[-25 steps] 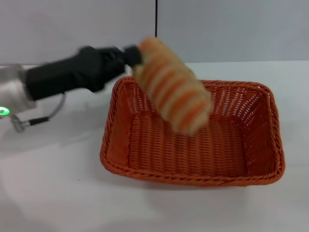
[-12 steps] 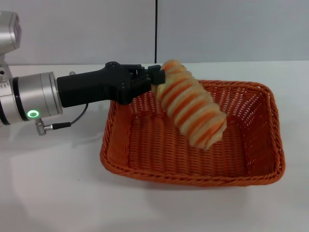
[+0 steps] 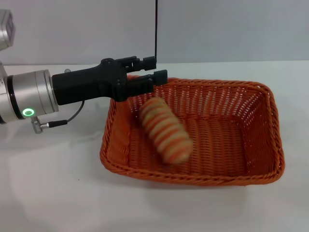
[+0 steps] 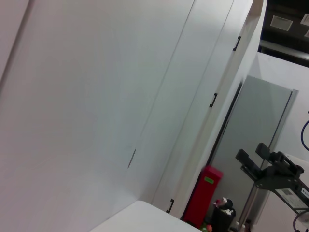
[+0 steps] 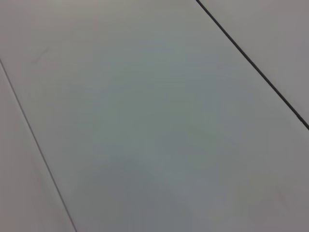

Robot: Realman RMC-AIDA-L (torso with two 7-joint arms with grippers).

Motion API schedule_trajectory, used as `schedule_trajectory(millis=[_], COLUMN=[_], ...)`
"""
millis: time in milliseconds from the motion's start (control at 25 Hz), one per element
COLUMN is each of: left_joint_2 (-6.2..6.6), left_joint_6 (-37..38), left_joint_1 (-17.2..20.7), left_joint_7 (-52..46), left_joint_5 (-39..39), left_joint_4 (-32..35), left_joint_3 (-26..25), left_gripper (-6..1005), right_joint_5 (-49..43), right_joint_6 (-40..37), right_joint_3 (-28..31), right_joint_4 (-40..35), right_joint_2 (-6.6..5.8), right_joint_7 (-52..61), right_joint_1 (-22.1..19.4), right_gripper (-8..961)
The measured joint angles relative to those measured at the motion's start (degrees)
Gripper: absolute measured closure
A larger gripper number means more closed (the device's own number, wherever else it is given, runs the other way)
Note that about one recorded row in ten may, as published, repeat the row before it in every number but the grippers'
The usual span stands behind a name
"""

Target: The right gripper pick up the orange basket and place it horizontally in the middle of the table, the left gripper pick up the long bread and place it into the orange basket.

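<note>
Bread (image 3: 166, 130) lies loose in our orange basket (image 3: 270, 145), below the left tool (image 3: 155, 67), whose jaws stand apart over the basket's far-left rim; desk (image 3: 48, 193) beyond.

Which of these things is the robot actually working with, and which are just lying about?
Job in hand:
- long bread, inside the basket
- orange basket
- left gripper, open above the basket's rim
- table

Just there:
- red bin
- grey wall

No readable text, labels, brands or numbers anywhere.
</note>
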Motion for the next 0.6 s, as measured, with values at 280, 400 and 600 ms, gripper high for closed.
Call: schedule_trajectory(millis=[280,400,600], left_joint_2=[0.0,-0.07,-0.2], left_joint_6=[1.47,3.63,9.28], left_joint_1=[2.0,4.82,9.72], left_joint_7=[4.36,9.95,24.4], left_joint_5=[-2.68,-8.83,-25.69], left_joint_4=[-0.45,-1.07,-7.23], left_joint_3=[-5.46,-8.4,-9.89], left_gripper=[374,259,149], right_joint_5=[0.1,0.19,0.31], right_joint_6=[-0.36,-0.42,-0.45], right_joint_3=[0.21,0.67,3.0], right_joint_4=[0.0,0.0,-0.03], right_joint_2=[0.02,-0.04,0.13], right_joint_7=[-0.01,-0.1,-0.8], right_joint_1=[-0.46,-0.8,-1.18], right_gripper=[396,396,396])
